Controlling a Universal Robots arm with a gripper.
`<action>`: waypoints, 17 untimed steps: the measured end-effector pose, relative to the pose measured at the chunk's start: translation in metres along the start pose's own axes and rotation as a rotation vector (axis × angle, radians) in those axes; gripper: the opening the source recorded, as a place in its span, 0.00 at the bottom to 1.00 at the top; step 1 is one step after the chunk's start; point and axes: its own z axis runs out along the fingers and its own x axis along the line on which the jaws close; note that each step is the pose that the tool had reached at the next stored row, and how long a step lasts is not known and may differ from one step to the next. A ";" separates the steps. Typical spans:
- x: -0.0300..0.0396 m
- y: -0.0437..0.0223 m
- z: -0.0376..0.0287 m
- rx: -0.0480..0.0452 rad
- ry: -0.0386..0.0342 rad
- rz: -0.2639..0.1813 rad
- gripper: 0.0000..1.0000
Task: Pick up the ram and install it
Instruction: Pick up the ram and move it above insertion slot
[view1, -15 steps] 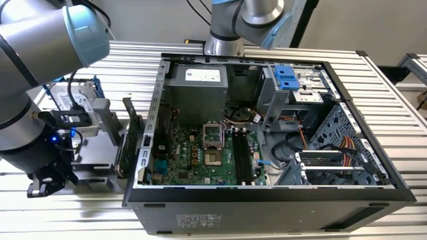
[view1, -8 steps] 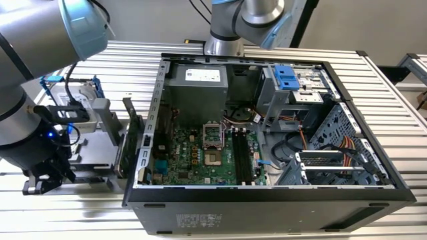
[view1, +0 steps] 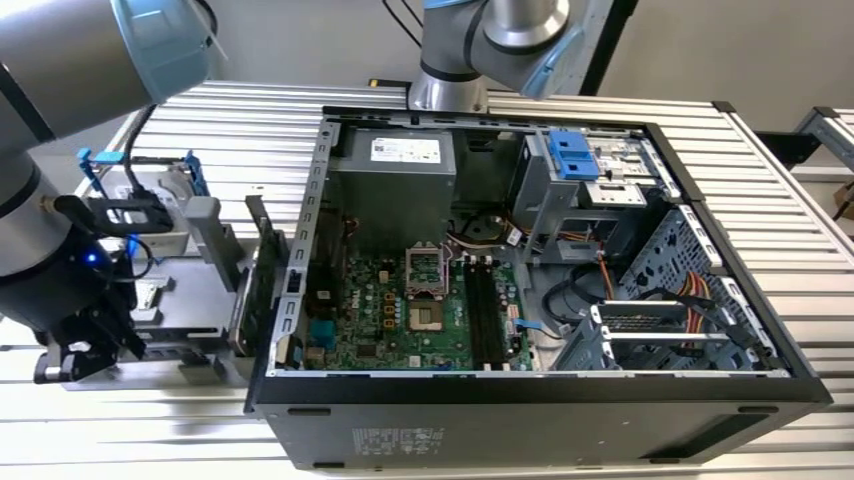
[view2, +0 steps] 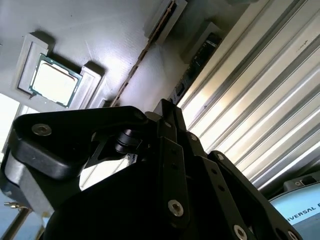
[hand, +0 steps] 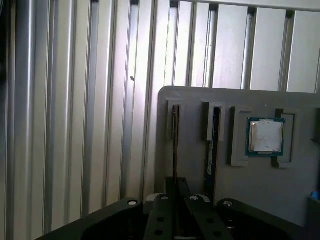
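Observation:
The ram (hand: 175, 140) is a thin board standing on edge in the slot nearest the rim of the grey parts tray (hand: 195, 100). In the second wrist view the ram (view2: 197, 57) shows dark chips. My gripper (hand: 176, 186) is down at the tray, in line with that slot, and its fingers are closed together over the end of the board, which still sits in the slot. The exterior view shows my gripper (view1: 83, 355) low over the parts tray (view1: 200, 240), at the exterior view's left of the open computer case (view1: 534, 270). The gripper's black body (view2: 169, 112) hides the grip itself.
A second thin board (hand: 215, 145) stands in the neighbouring slot, and a square silver processor (hand: 265, 136) lies in a pocket beyond it. A tall expansion card (view1: 260, 270) stands between tray and case. The motherboard (view1: 414, 310) has dark memory slots (view1: 483, 310). Ribbed aluminium table (hand: 75, 125) surrounds the tray.

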 end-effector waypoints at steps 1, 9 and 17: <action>0.0000 0.0000 -0.0015 0.0000 0.0000 0.000 0.00; -0.0002 0.0000 -0.0120 0.0000 0.0000 0.000 0.00; -0.0004 -0.0001 -0.0232 0.0001 0.0000 0.000 0.00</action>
